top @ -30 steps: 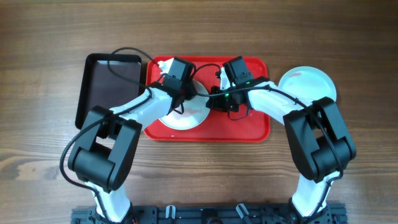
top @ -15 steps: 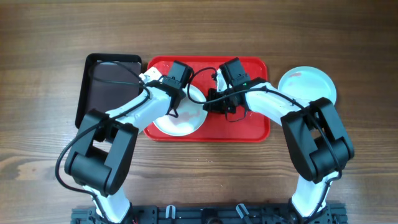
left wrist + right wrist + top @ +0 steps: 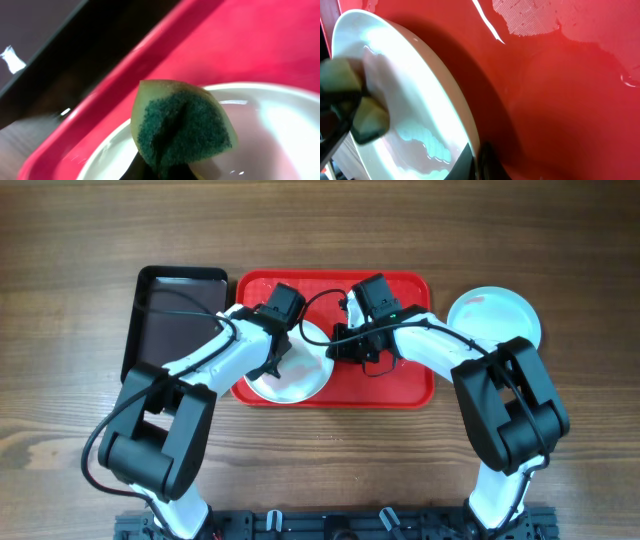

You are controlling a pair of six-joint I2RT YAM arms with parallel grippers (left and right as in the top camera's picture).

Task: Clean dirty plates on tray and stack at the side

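On the tray point(image 3: 400, 385), left fingers point(image 3: 276, 355) clamp a sponge point(image 3: 180, 127) directly over the white plate point(image 3: 300, 375); right fingers point(image 3: 486, 161) pinch its right rim, steadying it.

Dark brown wood-grain table point(image 3: 60, 260), evenly lit.

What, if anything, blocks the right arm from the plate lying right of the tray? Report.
Probably nothing: the side plate lies uncovered, near that arm. But the right gripper seems clamped on the tray plate.
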